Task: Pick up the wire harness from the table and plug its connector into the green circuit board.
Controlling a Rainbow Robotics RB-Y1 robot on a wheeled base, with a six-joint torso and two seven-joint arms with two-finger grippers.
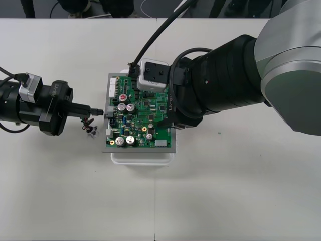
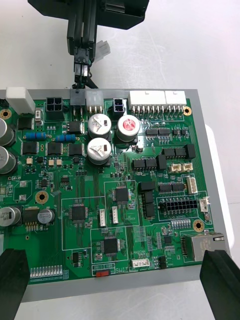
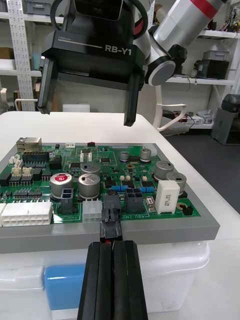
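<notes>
The green circuit board (image 1: 145, 118) rests on its white base (image 1: 143, 158). My left gripper (image 1: 100, 111) is at the board's left edge, shut on the harness's black plug (image 3: 110, 226). The plug is just short of a black socket on the board's rim; it is not yet seated. The thin wires (image 1: 89, 128) and the clear plastic connector hang down beside the board. In the right wrist view the left gripper (image 2: 81, 55) holds the plug (image 2: 80, 75) at the board (image 2: 120, 200). My right gripper (image 2: 116, 255) hovers open over the board, holding nothing.
The right arm (image 1: 215, 80) covers the board's right side, with its wrist camera (image 1: 153, 75) above the board's far edge. Tall capacitors (image 3: 90, 184) and white connectors (image 3: 25, 214) stand close to the plug on the board (image 3: 100, 170). Bare table (image 1: 225, 191) surrounds the base.
</notes>
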